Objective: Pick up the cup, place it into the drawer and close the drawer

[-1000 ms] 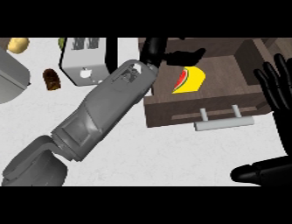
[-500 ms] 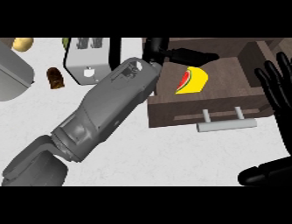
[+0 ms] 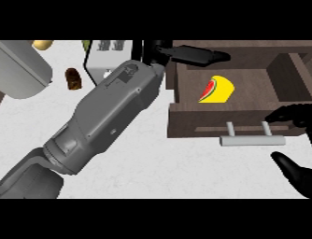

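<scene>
The yellow cup (image 3: 219,90) with a red and green mark lies inside the open dark-brown drawer (image 3: 186,114), near its middle. My left hand (image 3: 186,54) is above the drawer's back edge with its fingers stretched out to the right; it is apart from the cup and holds nothing. My grey left forearm (image 3: 107,116) runs up from the lower left. At the right edge my right hand (image 3: 309,122) is open. Its fingers bend over the drawer's front right corner, just above the grey handle (image 3: 251,139), and its thumb (image 3: 295,172) sticks out lower down.
A white toaster (image 3: 105,59) stands left of the drawer, partly behind my left arm. A large grey appliance (image 3: 14,67) fills the upper left. A small brown item (image 3: 73,78) and a yellow one (image 3: 44,45) lie beside it. White counter (image 3: 186,172) spreads before the drawer.
My right hand has come down and left, its fingers tipping from upright toward the drawer's front. The left hand and arm have shifted slightly left. The cup stays in the drawer.
</scene>
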`<action>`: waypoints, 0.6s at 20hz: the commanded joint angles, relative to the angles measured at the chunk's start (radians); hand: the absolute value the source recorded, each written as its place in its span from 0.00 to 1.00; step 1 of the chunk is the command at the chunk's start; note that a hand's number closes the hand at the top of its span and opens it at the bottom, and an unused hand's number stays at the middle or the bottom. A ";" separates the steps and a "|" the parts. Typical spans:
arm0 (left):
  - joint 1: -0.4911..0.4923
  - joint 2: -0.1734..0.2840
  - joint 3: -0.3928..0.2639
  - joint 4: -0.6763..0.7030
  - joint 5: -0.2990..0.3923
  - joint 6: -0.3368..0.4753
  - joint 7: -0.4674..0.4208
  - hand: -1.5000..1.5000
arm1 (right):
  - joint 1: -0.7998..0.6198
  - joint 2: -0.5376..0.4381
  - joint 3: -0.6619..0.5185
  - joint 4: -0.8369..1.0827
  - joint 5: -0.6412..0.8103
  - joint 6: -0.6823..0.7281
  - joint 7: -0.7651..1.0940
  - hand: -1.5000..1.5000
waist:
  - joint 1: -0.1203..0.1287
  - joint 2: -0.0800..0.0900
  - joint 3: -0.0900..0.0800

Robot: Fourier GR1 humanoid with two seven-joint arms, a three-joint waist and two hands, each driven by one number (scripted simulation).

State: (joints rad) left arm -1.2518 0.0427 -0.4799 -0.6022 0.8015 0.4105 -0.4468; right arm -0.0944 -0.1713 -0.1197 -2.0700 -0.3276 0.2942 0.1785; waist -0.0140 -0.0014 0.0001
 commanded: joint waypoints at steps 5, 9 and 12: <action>0.198 0.146 0.043 -0.260 0.016 0.025 0.073 0.00 | 0.031 -0.066 0.048 -0.048 0.156 0.058 -0.014 1.00 | 0.042 -0.009 -0.001; 0.363 0.240 0.045 -0.441 0.025 0.018 0.095 0.00 | 0.047 -0.136 0.013 -0.009 0.189 0.120 -0.033 1.00 | 0.052 -0.010 0.000; 0.470 0.329 0.071 -0.534 0.028 -0.004 0.126 0.00 | 0.070 -0.093 0.101 -0.020 0.291 0.100 -0.039 1.00 | 0.040 -0.005 0.000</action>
State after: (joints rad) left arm -0.8924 0.2734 -0.4355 -1.0125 0.8232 0.4258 -0.3623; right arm -0.0191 -0.2639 -0.0601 -2.0992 -0.1034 0.3874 0.1392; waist 0.0312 -0.0106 -0.0003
